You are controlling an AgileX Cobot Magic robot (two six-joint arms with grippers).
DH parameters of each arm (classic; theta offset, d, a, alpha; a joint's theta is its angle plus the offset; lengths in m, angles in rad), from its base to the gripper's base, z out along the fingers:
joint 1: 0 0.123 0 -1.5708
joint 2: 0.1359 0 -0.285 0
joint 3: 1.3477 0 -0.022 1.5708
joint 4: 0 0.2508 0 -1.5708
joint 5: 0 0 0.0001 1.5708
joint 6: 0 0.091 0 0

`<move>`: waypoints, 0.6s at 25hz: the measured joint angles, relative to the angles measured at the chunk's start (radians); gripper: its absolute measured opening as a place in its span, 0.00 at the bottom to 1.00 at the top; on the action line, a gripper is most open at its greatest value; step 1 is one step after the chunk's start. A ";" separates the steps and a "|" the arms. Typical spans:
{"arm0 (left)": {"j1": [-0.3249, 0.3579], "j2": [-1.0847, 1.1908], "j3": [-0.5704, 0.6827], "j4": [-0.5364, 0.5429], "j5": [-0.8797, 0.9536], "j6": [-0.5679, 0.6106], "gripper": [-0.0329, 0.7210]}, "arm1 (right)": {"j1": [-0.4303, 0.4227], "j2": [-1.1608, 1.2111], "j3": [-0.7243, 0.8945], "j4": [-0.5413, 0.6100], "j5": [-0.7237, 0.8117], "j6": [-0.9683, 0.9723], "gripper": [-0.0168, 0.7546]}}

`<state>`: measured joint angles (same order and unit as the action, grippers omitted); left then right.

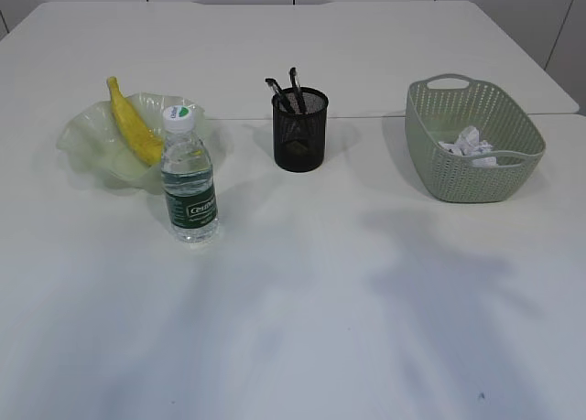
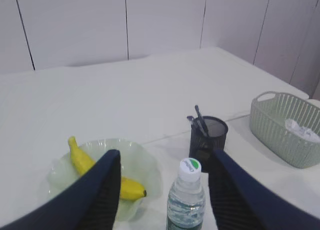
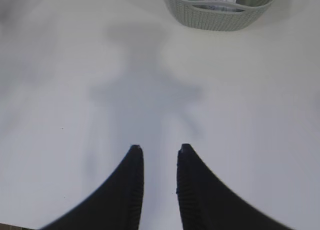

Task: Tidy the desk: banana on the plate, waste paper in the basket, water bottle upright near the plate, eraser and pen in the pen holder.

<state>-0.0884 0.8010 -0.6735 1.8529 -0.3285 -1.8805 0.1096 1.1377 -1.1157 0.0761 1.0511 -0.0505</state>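
Observation:
A yellow banana (image 1: 133, 123) lies on the pale green plate (image 1: 87, 145) at the left. A water bottle (image 1: 189, 177) with a white and green cap stands upright in front of the plate. A black mesh pen holder (image 1: 299, 129) holds dark pens. Crumpled waste paper (image 1: 470, 145) lies in the green basket (image 1: 472, 177) at the right. The eraser is not visible. In the left wrist view my left gripper (image 2: 165, 157) is open above and in front of the bottle (image 2: 186, 200), apart from it. My right gripper (image 3: 158, 149) is open and empty over bare table. Neither gripper shows in the exterior view.
A seam between two white tables (image 1: 385, 118) runs behind the objects. The basket (image 3: 225, 14) lies far ahead of my right gripper. White wall panels stand behind the table.

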 joint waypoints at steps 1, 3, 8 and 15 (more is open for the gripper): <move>0.000 -0.022 0.000 0.000 -0.004 0.000 0.56 | 0.000 -0.018 0.002 -0.006 0.002 0.002 0.25; 0.000 -0.076 0.000 0.000 -0.005 0.000 0.56 | 0.000 -0.062 0.013 -0.021 0.013 0.015 0.25; 0.000 -0.171 0.000 0.000 -0.045 0.000 0.56 | 0.000 -0.160 0.044 -0.063 0.087 0.051 0.25; 0.000 -0.190 0.000 0.000 -0.110 0.000 0.56 | 0.000 -0.363 0.095 -0.104 0.153 0.076 0.25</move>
<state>-0.0884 0.6113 -0.6735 1.8529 -0.4385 -1.8810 0.1096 0.7747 -1.0204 -0.0275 1.2043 0.0251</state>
